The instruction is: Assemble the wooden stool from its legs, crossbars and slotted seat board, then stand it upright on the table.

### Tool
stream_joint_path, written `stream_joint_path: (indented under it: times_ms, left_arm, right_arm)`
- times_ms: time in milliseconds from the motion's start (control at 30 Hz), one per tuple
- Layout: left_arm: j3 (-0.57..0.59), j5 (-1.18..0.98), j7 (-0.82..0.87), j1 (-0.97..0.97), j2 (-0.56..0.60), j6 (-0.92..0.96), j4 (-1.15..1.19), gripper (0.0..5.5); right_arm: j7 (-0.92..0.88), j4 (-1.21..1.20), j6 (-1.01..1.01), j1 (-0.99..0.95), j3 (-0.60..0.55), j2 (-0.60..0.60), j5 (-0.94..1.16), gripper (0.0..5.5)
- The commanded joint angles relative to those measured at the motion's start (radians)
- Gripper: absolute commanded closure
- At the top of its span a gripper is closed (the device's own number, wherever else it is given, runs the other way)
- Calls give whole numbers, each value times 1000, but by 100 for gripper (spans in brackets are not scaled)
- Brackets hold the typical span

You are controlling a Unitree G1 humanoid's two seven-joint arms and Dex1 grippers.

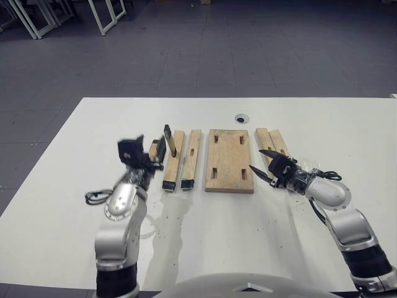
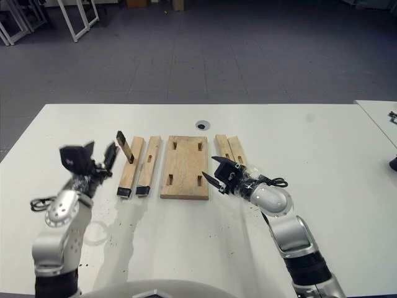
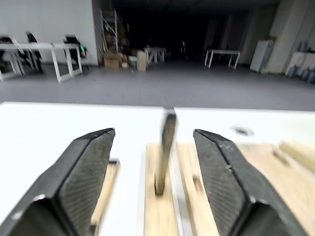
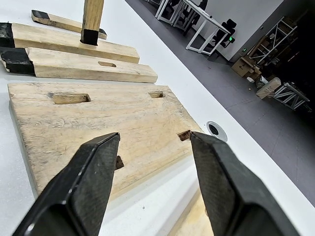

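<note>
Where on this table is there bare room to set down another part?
Bare: the near strip of table before the seat board, and the far right beyond the right legs. Crowded: the row from left legs to right legs.

The white tabletop [image 1: 322, 124] in front of me carries the stool parts, laid flat in a row except for one short piece standing upright in a leg. The slotted seat board [image 1: 229, 161] lies in the middle, with four slots showing in its face. Just to my left of it, two legs [image 1: 191, 160] lie side by side, their black-tipped ends toward me. Further left lies a shorter wooden piece [image 4: 64, 21], also black-tipped. On the right of the board, two more legs [image 1: 263, 139] lie close together. Beyond the board a round cable port [image 1: 240, 118] is set into the surface. Toward my left edge a black cable [image 1: 96, 197] loops from my left arm, and faint smudges [image 1: 167, 217] mark the near part.
</note>
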Motion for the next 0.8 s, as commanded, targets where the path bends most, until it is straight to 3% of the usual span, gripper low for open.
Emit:
stream_joint_path:
  times_ms: [33,100,600,733,800]
  left_arm:
    - [-36,17,-51,108,0,-69,79,248]
    - [-41,15,-66,114,-2,-80,144,283]
    - [-62,60,-59,9,-9,-58,450,283]
    - [-68,76,-59,-44,2,-17,500,343]
    - [-59,76,-55,-62,6,17,494,346]
  right_arm:
    - [-3,-11,17,-1,-6,-4,-4,288]
    - [0,-11,19,-4,-5,-5,-5,288]
    - [15,8,14,-25,-2,-10,-6,288]
    - [8,12,36,-39,-12,6,12,288]
    - [-1,-1,93,-51,-37,36,63,288]
